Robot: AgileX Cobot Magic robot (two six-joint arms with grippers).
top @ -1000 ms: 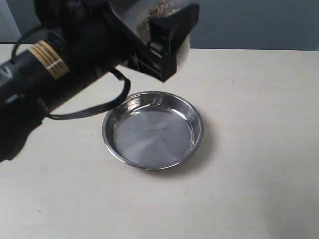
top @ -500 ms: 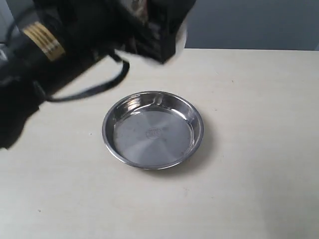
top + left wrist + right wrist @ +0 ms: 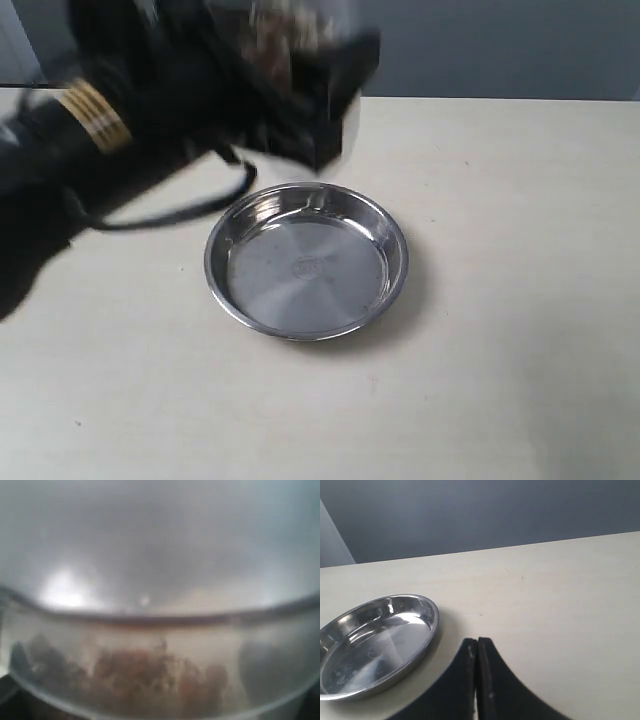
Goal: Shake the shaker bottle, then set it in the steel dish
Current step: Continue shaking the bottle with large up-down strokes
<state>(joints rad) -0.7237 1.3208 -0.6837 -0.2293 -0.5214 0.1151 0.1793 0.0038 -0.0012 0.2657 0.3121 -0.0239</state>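
The shaker bottle (image 3: 300, 30) is held in the air at the top of the exterior view, blurred by motion, with brownish granules showing inside. My left gripper (image 3: 320, 100) is shut on it, above the far rim of the steel dish (image 3: 225, 290). The bottle (image 3: 160, 580) fills the whole left wrist view, granules heaped against its frosted wall. The dish sits empty on the table, its stamped centre mark visible. My right gripper (image 3: 478, 642) is shut on nothing, low over the table beside the steel dish (image 3: 432, 625); it does not show in the exterior view.
A pale beige tabletop (image 3: 500, 300) spreads around the dish. The left arm's black cable (image 3: 190, 212) hangs near the dish's far left rim. A grey-blue wall (image 3: 500, 45) stands behind the table's far edge.
The left gripper and bottle went up and left half a second ago, then came back down; they are motion-blurred now. The dish and the right gripper have stayed put.
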